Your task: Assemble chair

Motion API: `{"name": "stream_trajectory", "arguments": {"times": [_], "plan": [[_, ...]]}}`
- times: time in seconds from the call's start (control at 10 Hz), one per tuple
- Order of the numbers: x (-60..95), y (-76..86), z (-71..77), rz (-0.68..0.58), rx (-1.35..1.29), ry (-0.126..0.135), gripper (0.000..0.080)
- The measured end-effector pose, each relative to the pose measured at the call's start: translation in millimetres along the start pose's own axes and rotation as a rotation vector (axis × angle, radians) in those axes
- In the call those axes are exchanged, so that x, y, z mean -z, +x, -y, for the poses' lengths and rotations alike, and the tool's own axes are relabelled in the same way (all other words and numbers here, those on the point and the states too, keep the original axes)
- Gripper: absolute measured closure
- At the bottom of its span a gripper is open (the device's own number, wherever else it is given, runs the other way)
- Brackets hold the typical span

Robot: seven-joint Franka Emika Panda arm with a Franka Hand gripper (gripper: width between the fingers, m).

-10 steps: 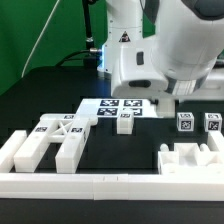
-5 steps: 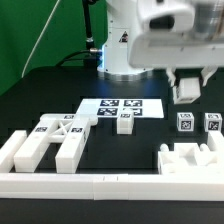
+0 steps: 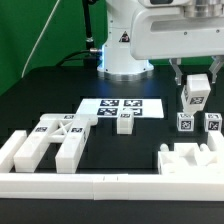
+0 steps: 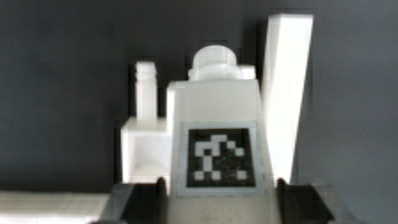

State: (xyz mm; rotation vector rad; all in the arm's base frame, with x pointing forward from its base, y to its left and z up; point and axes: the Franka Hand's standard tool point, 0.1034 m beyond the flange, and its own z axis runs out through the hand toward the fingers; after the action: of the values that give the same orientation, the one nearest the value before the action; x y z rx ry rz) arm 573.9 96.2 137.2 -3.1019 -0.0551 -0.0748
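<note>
I see my gripper [image 3: 195,88] in the upper right of the exterior view. It is closed on a small white block [image 3: 195,94], with one finger on each side. The fingers [image 3: 178,76] are the only thing touching the block. A black-and-white tag on the block faces the camera. The block hangs in the air, well above the black table [image 3: 40,95].

In the wrist view I look along the same small white block [image 4: 217,120]. Its tag is easy to see, and a rounded knob seems to stick out at its far end. The gripper [image 4: 217,196] has a dark finger on each side of the block.

Under the held block, near the right edge of the exterior view, a first small cube [image 3: 185,122] and a second small cube [image 3: 213,123] stand side by side on the table. Both carry tags.

The marker board [image 3: 122,103] lies flat in the middle of the frame. A little tagged piece [image 3: 124,123] sits at its near edge.

In the lower left lies a big chair piece [image 3: 50,142] with tags on top. In the lower right is a chunky white piece [image 3: 188,158]. A long border bar [image 3: 100,184] runs along the bottom. The robot arm [image 3: 125,40] fills the top middle.
</note>
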Motion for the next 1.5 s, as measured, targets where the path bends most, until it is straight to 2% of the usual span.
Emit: {"name": "stream_trajectory", "arguments": {"times": [0.1, 0.2, 0.3, 0.4, 0.7, 0.8, 1.0, 1.1, 1.3, 1.5], "plan": [[6.1, 12.2, 2.6, -0.045, 0.004, 0.009, 0.0512], [14.8, 35.7, 8.1, -0.182, 0.015, 0.017, 0.0512], [15.7, 40.6, 16.5, -0.316, 0.044, 0.022, 0.0512], [10.8, 34.2, 16.7, -0.367, 0.043, 0.027, 0.0512], [7.6, 36.6, 16.3, -0.510, 0.050, 0.036, 0.0512], [-3.2, 35.9, 15.5, -0.502, 0.074, 0.027, 0.0512], [-0.5, 54.4, 16.5, -0.523, 0.094, 0.022, 0.0512], [-6.9, 60.5, 15.0, -0.524, 0.115, 0.013, 0.0512], [-23.8, 61.3, 13.3, -0.519, 0.124, 0.008, 0.0512], [-31.9, 62.6, 13.3, -0.512, 0.127, 0.006, 0.0512]]}}
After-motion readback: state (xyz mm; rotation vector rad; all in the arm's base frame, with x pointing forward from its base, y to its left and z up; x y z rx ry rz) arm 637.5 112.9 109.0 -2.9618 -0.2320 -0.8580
